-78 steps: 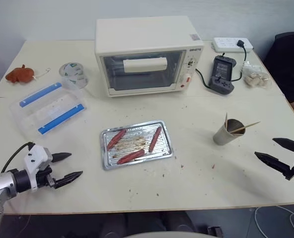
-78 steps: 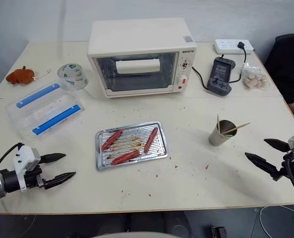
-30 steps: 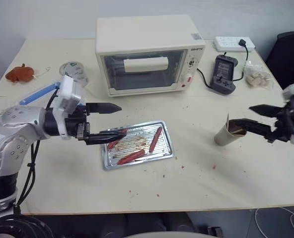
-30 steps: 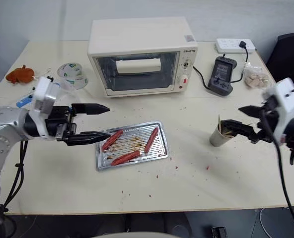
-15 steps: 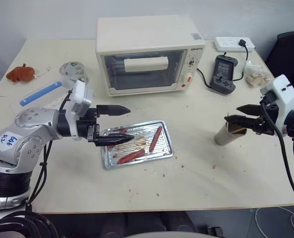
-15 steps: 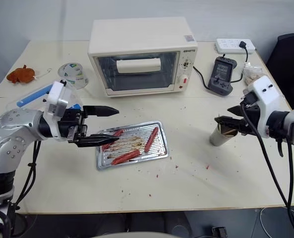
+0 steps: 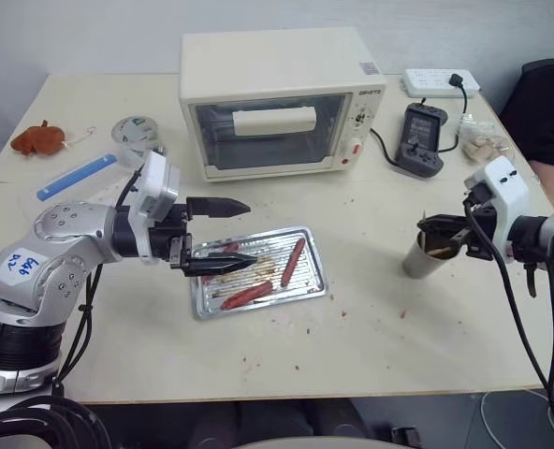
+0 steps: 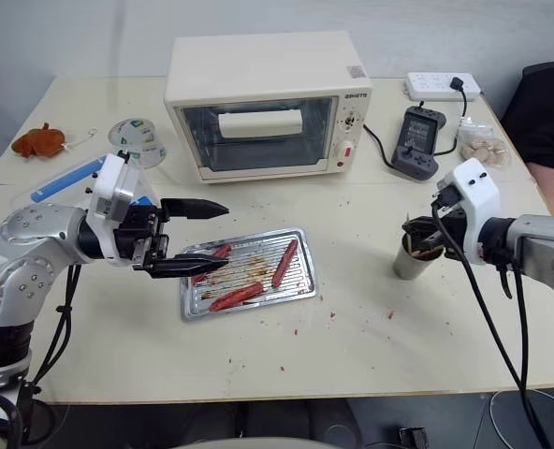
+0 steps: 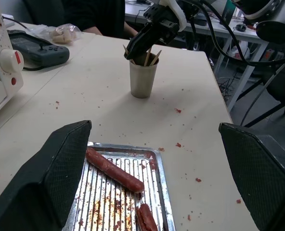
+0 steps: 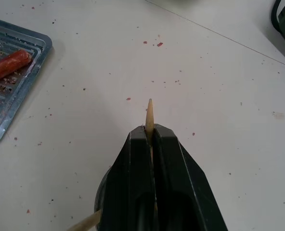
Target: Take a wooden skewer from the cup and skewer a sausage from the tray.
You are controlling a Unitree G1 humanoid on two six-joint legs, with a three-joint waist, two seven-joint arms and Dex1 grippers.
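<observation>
Our right fingers [image 10: 149, 137] pinch one wooden skewer [image 10: 149, 113] above the cup [image 8: 410, 260], right of frame; left fingers [image 8: 198, 238] gape over the tray [image 8: 300, 288], centre.

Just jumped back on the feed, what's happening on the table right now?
The right gripper is at the cup and has shut on a skewer, whose pointed tip sticks out past the fingertips; the skewer is not yet lifted out. The left gripper hovers open over the left end of the tray, holding nothing. Three sausages lie on the tray, none skewered yet.
</observation>
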